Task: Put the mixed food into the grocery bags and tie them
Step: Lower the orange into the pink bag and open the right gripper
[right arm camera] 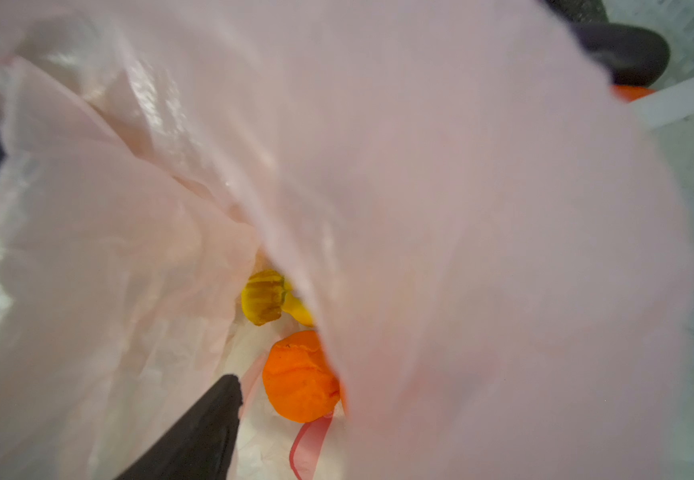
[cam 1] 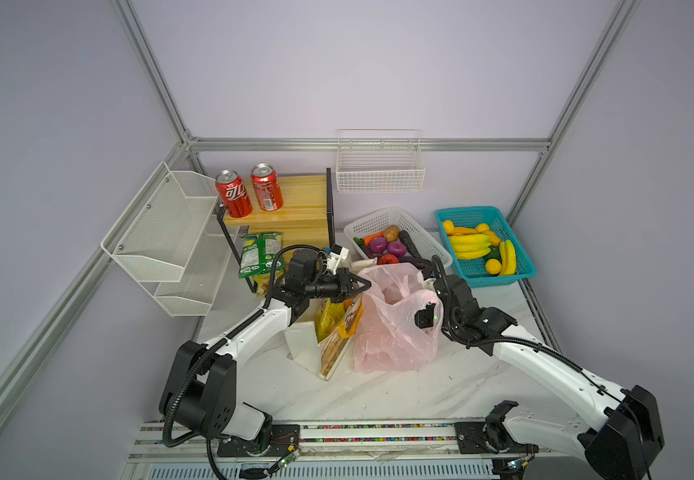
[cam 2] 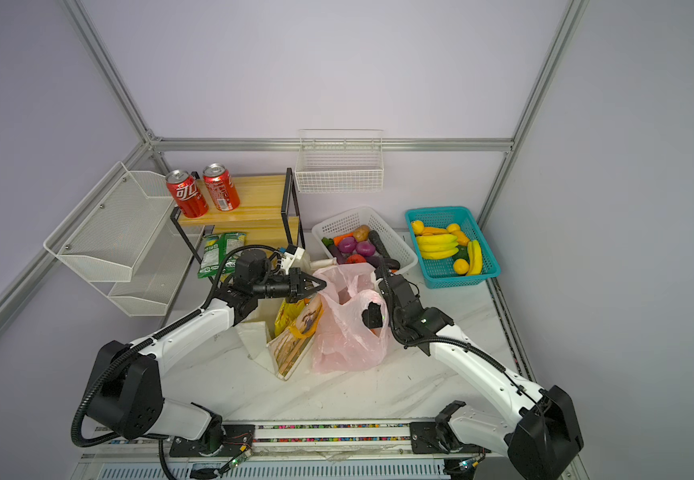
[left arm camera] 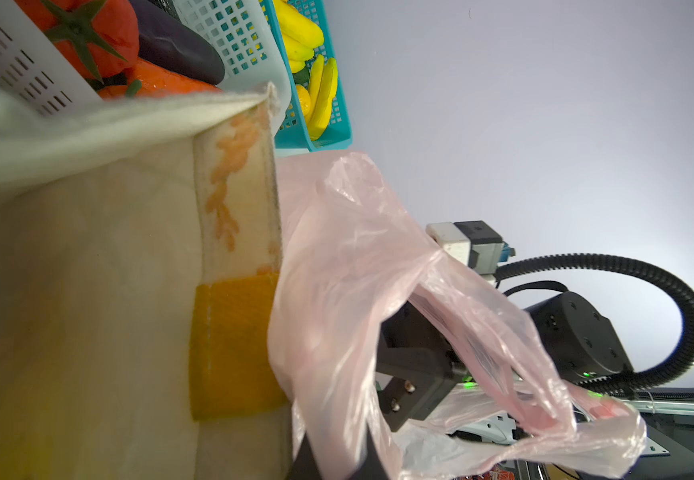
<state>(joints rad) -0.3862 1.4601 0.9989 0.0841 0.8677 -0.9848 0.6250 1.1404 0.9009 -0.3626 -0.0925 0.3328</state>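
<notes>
Fruit point(right arm camera: 299, 376) lay in pink bag point(cam 1: 386, 336), crisps point(cam 1: 327, 318) in tote point(cam 1: 334, 353); left gripper point(cam 2: 321, 285) pinched the pink rim; right gripper point(cam 1: 425, 318) inside, spread unclear; tying remained.

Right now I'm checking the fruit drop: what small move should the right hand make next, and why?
Probably ease the right hand up out of the pink bag: the orange fruit lies in the bag's bottom, apart from the one finger that shows.

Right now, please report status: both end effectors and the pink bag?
Left end effector shut on pink bag rim. Right end effector open inside bag, orange fruit loose beside it. Bag not yet tied; plastic blocks most of right wrist view.
</notes>
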